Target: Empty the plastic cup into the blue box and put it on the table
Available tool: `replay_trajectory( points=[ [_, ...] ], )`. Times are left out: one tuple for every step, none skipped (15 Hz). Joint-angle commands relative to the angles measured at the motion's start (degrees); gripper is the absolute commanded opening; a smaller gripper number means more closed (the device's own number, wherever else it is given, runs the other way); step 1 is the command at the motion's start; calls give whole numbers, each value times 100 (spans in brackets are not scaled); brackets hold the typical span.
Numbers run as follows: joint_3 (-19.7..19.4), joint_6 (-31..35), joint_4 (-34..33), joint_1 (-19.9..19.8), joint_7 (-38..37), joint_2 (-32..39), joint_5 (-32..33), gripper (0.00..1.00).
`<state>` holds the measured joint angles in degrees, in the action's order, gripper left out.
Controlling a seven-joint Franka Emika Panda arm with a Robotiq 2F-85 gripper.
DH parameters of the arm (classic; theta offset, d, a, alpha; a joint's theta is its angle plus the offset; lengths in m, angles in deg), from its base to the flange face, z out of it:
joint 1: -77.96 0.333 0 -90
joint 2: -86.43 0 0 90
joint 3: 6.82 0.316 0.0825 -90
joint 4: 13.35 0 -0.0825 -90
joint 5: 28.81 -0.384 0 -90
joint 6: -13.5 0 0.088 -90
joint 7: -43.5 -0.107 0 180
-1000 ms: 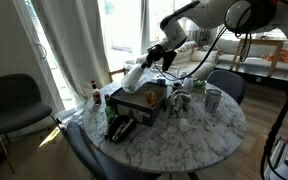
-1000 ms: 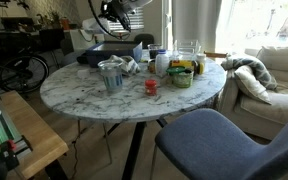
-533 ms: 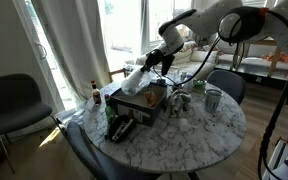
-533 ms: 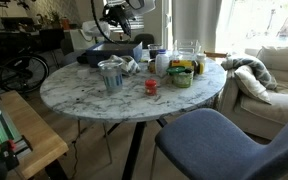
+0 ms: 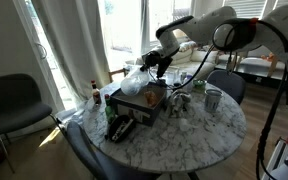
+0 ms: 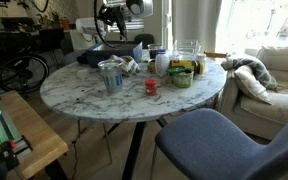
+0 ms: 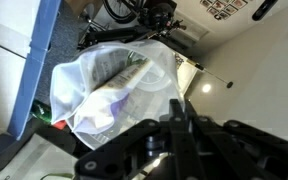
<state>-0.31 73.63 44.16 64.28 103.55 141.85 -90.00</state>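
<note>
**A:** Arm pose at this frame?

**B:** In an exterior view the arm [image 5: 194, 22] comes in from the upper right. The elbow is high and the forearm slopes down to the left. The wrist is bent, so the gripper [image 5: 152, 66] points down and left over the far left part of the table [image 5: 184, 140].

**A:** Gripper state?

**B:** Clamped on the plastic cup [image 5: 134, 82]. The cup is off the table and tipped over on its side, with its mouth toward the lower left. It hangs directly above the blue box [image 5: 142, 102]. I cannot tell whether the cup touches the box wall.

**A:** Wrist view?

**B:** The dark fingers [image 7: 176, 125] sit at bottom centre, closed in on the cup [image 7: 119, 85]. The cup fills the middle of the view. It is translucent, with pale crumpled contents inside that I cannot identify.

**A:** The second outside camera?

**B:** The gripper [image 6: 112, 13] is at the top edge, above the far side of the table [image 6: 84, 95] and over the box [image 6: 97, 57]. The cup cannot be made out clearly there.

**A:** Surroundings?

**B:** The box rests on the tabletop.
- A black gadget [image 5: 121, 128] lies just on its near side.
- A bottle [image 5: 95, 93] stands to its left.
- A clear cup [image 5: 213, 99] stands well apart to the right.
</note>
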Motion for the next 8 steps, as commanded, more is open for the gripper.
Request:
replay_trajectory(
  points=[
    [306,-741,-697,-229,171,598,-372,1],
    [356,-907,-783,-259,229,699,-467,1],
    [406,-1048,-866,-302,239,810,-603,1],
    [442,-1132,-897,-346,204,898,-770,1],
    [435,-1142,-916,-363,134,952,-904,1],
    [288,-868,-839,-310,55,866,-920,1],
    [196,-933,-604,-231,236,678,-751,5],
    [192,-917,-639,-254,228,730,-792,5]
  ],
)
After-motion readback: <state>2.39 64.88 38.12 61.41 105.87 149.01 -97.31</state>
